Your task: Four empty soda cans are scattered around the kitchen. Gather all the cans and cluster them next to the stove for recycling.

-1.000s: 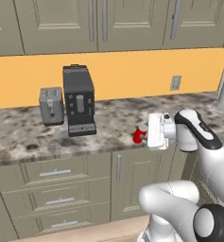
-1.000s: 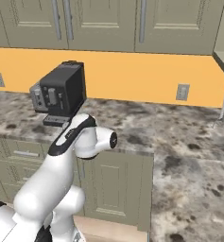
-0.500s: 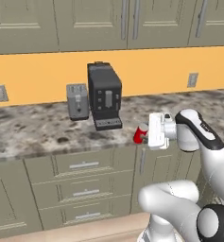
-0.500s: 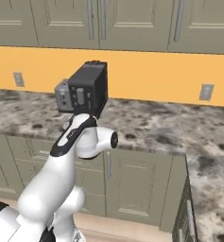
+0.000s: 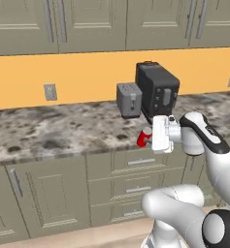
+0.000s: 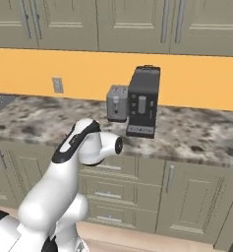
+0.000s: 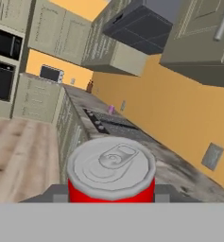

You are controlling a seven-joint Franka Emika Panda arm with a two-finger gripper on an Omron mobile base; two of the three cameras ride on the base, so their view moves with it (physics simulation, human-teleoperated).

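My gripper (image 5: 149, 137) is shut on a red soda can (image 5: 143, 138), held in the air just in front of the counter edge, below the coffee machine. The hand view looks down the length of the kitchen over the can's silver top (image 7: 111, 160), with a dark fingertip (image 7: 56, 192) on each side of it. Far along the counter lies the black stove (image 7: 107, 124) with white ring markings. A small purple-pink can (image 7: 111, 109) stands at the wall just beyond it.
A black coffee machine (image 5: 157, 93) and a grey toaster (image 5: 129, 100) stand on the speckled counter (image 5: 63, 133). A range hood (image 7: 142, 22) hangs over the stove. Farther off are a toaster oven (image 7: 51, 73) and a black wall oven (image 7: 2, 61).
The base views have slid left along the counter, so the coffee machine and toaster appear further right. The red can stays held in the gripper in the same pose.
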